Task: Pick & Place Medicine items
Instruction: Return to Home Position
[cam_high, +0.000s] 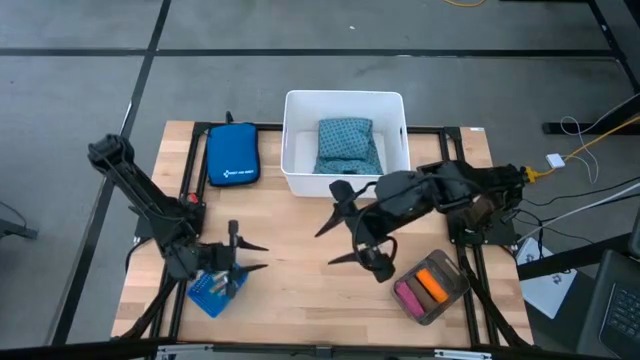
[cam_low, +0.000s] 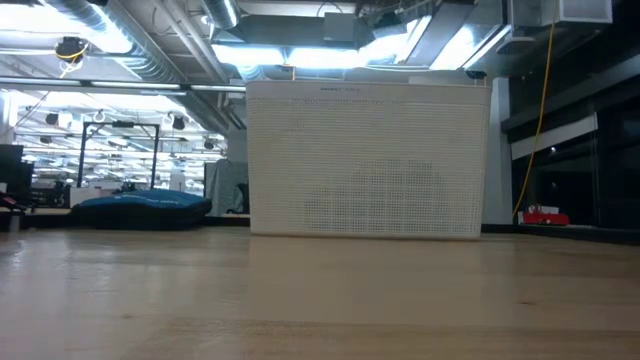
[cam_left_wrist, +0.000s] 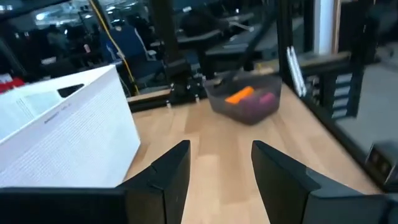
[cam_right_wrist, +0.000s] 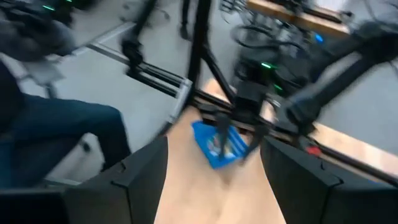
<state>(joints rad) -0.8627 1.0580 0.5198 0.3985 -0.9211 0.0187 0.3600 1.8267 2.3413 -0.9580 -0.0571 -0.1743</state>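
Placing looks done: teal pack (cam_high: 346, 145) in white bin (cam_high: 293, 172), pink tube (cam_high: 410, 295) and orange tube (cam_high: 432, 284) in dark bin (cam_high: 449, 263). Left gripper (cam_high: 262, 256) and right gripper (cam_high: 326, 247) both open and empty (right over mid-table). Next: retract home.

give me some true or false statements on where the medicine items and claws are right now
1. The teal patterned pack lies in the white bin. True.
2. The orange tube lies on the bare table. False: it is in the dark bin, beside the pink tube.
3. The left claw and right claw are both open. True.
4. The dark blue pouch is inside the white bin. False: it lies on the table beside it.
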